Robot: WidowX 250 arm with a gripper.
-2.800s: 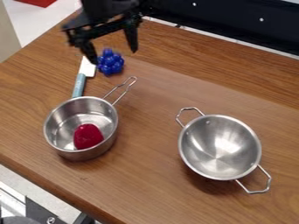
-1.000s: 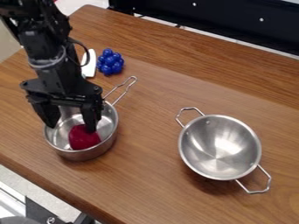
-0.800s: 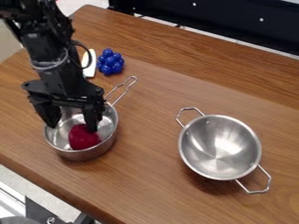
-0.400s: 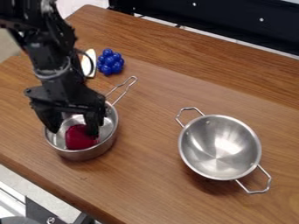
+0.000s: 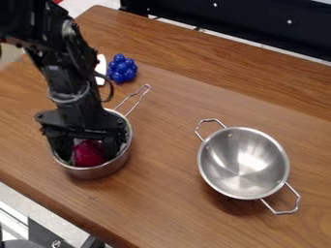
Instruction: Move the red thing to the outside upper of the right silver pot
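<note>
Down inside the left silver pot (image 5: 97,171) is the gripper (image 5: 88,154), its fingers open on either side of the red thing (image 5: 88,153). The red thing rests in the pot, its top partly covered by the gripper's body. On the right side of the table stands the right silver pot (image 5: 243,163), a two-handled bowl with nothing in it.
A blue cluster of balls (image 5: 121,69) lies behind the left pot, beside the white blade of a knife (image 5: 101,70) partly hidden by the arm. The left pot's wire handle points up and right. A black panel (image 5: 246,22) runs along the table's back edge.
From the back of the table the gripper has come over the left pot and lowered into it, around the red thing. The red thing has shifted slightly left. Both pots have stayed put.
</note>
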